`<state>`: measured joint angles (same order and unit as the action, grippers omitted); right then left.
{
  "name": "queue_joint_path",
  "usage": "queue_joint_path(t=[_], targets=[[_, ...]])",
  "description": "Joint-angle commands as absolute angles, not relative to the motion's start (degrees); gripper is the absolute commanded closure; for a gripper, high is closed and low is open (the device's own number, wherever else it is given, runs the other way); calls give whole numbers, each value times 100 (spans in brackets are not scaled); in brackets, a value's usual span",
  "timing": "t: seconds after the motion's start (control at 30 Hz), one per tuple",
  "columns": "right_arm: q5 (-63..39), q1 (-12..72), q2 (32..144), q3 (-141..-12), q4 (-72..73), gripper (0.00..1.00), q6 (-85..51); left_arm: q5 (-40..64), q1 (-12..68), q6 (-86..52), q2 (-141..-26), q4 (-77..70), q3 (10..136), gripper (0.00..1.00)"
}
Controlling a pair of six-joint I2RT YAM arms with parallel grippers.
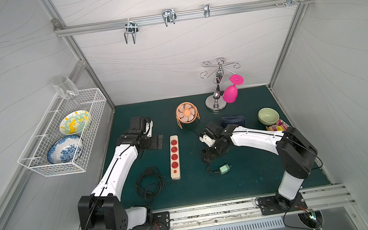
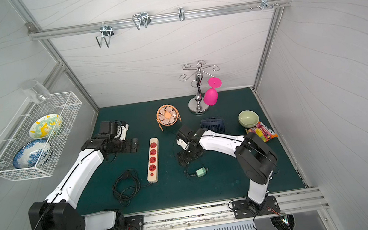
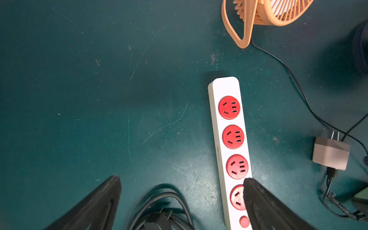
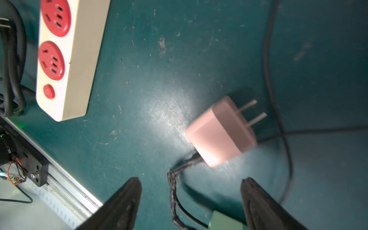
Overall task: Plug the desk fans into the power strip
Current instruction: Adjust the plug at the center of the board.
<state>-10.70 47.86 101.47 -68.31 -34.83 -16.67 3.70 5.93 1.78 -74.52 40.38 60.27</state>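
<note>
Right hand (image 4: 191, 180), jaws apart, near pink plug (image 4: 219, 131)

I've got the power strip (image 1: 174, 156) lying front to back mid-mat (image 1: 247, 179), with its coiled cord (image 1: 150, 184) just left of its near end. The desk fan (image 1: 186, 112) stands behind it. A plug adapter (image 1: 224, 169) lies to the strip's right, and the right gripper (image 4: 191, 179) hangs just behind that. Further right are a second fan (image 1: 232, 119), then a bowl (image 1: 268, 116) with a snack packet (image 1: 278, 126) just in front. The glass stand (image 1: 216, 101) is at the back. A wire basket (image 1: 88, 133) on the left wall holds plates (image 1: 74, 122).
</note>
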Motion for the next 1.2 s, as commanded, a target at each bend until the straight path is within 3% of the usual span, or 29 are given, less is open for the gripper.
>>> queue_joint_path(t=[0.0, 0.6, 1.17], targets=[[-1330, 4825, 10447, -7079, -3607, 19, -1576, 543, 545, 137, -7315, 3848, 6003, 0], [-1513, 5361, 11196, -8043, -4105, 24, -1072, 794, 396, 35, -7274, 3946, 6058, 0], [-886, 4928, 9521, -6951, -4498, 24, -1237, 843, 325, -9, -7313, 3973, 6086, 0]])
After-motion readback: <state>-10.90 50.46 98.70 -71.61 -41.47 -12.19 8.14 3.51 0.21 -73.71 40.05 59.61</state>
